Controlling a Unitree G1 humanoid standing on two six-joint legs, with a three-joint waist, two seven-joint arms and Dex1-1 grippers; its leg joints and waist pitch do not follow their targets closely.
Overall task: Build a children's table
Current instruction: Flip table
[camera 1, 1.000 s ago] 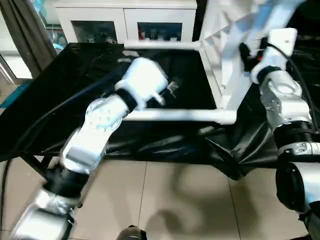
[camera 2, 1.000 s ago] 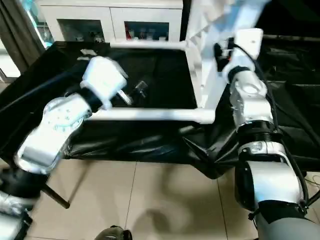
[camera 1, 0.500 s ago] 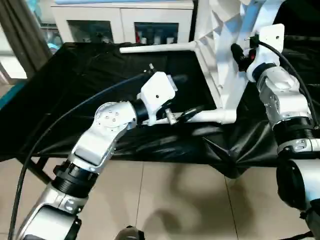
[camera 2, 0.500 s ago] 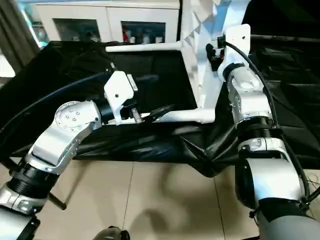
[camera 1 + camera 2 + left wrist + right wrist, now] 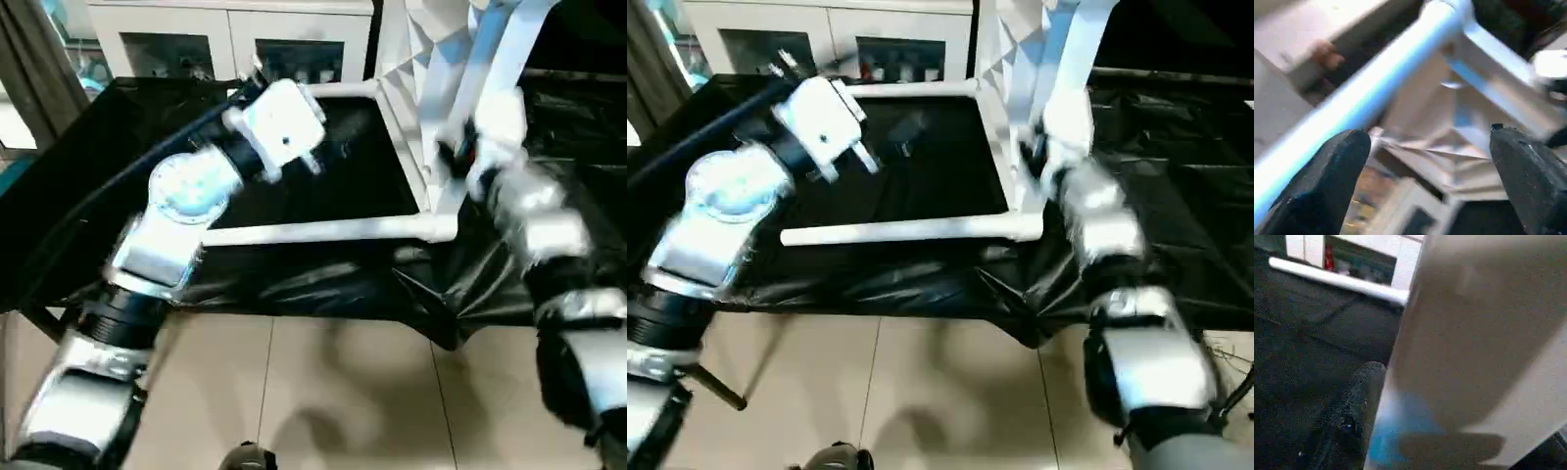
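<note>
Your children's table (image 5: 431, 88) stands tipped on edge on the black-draped tabletop (image 5: 127, 186), presumably to expose the corner sockets; at least three legs (image 5: 323, 230) already project sideways from it. The right gripper (image 5: 460, 157) is at its rim, though you cannot tell whether those jaws grip. The left gripper (image 5: 1425, 161) hangs empty, jaws apart, a leg just beyond them.
</note>
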